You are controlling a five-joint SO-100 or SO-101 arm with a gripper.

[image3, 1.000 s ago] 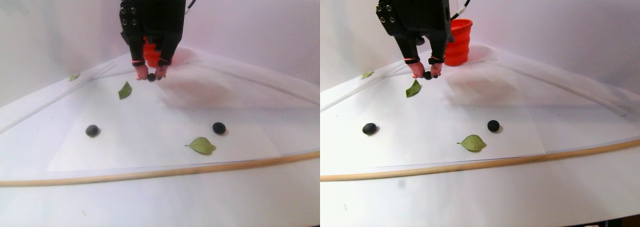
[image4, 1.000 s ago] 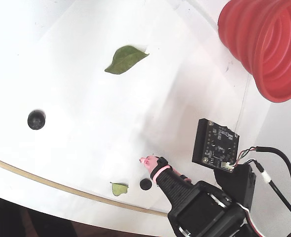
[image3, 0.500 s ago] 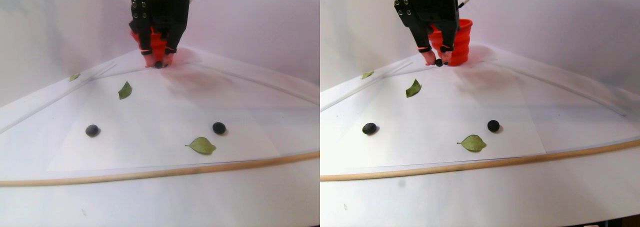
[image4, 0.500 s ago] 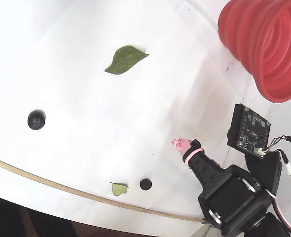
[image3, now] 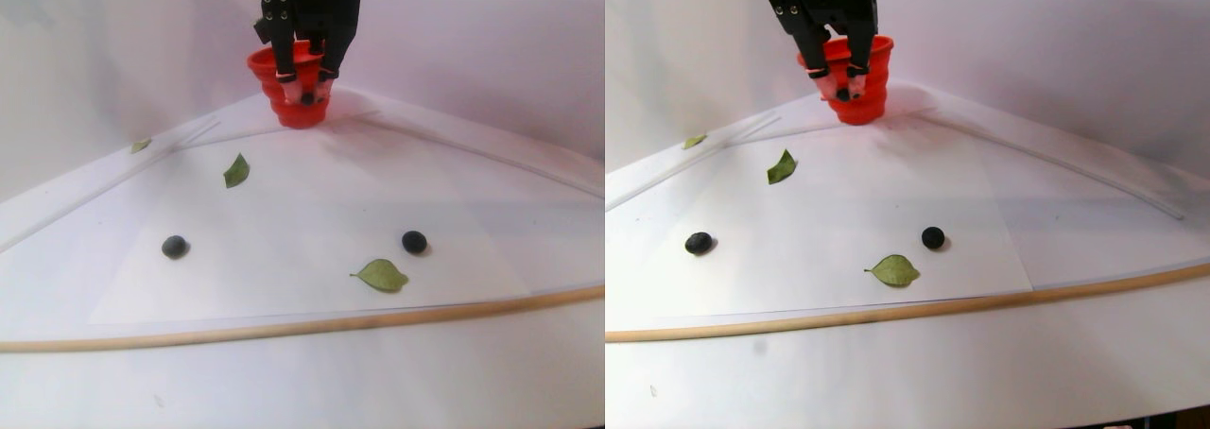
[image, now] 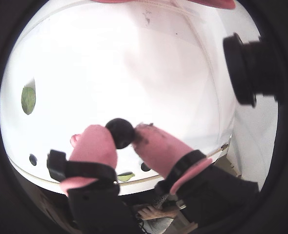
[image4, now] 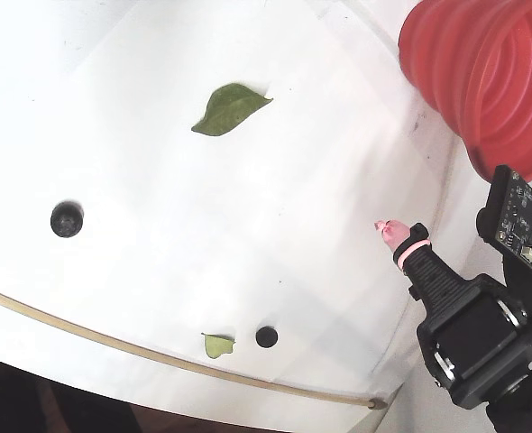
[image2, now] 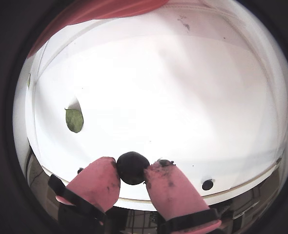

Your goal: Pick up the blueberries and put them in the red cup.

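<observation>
pink-tipped end effector [image2: 133, 176] around one blueberry [image2: 132, 167], no legible writing

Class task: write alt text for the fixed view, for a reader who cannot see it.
A black gripper with pink fingertips reaches toward the red cup at top right. On the white table lie two blueberries and two green leaves.

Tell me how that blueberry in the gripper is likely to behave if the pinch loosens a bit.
The blueberry is round and held only at its sides by the pink fingertips, so it would probably slip out. On the smooth white table it would likely roll. It looks small and light, and possibly soft, so a harder squeeze may bruise it.
</observation>
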